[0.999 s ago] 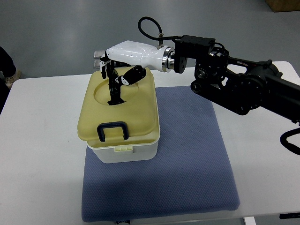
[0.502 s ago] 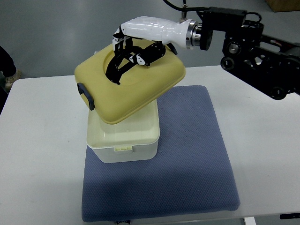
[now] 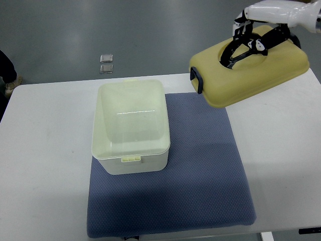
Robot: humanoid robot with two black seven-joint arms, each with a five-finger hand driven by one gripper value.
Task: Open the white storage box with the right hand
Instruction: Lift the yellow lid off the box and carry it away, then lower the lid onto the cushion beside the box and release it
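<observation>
The white storage box (image 3: 131, 160) stands open on the left part of a blue mat (image 3: 200, 186), and its inside looks empty. My right hand (image 3: 249, 41), white with black fingers, is shut on the yellow lid (image 3: 261, 83) through the round recess in its top. It holds the lid tilted in the air at the upper right, above the table's far right part. The lid's dark handle (image 3: 196, 80) points left. The left arm does not show.
The white table (image 3: 45, 150) carries the mat and box. Two small grey squares (image 3: 106, 64) lie on the floor beyond the table's far edge. A dark shape (image 3: 6, 65) shows at the left edge.
My right hand lifted the yellow lid off the box and carried it up and to the right. The box now stands open.
</observation>
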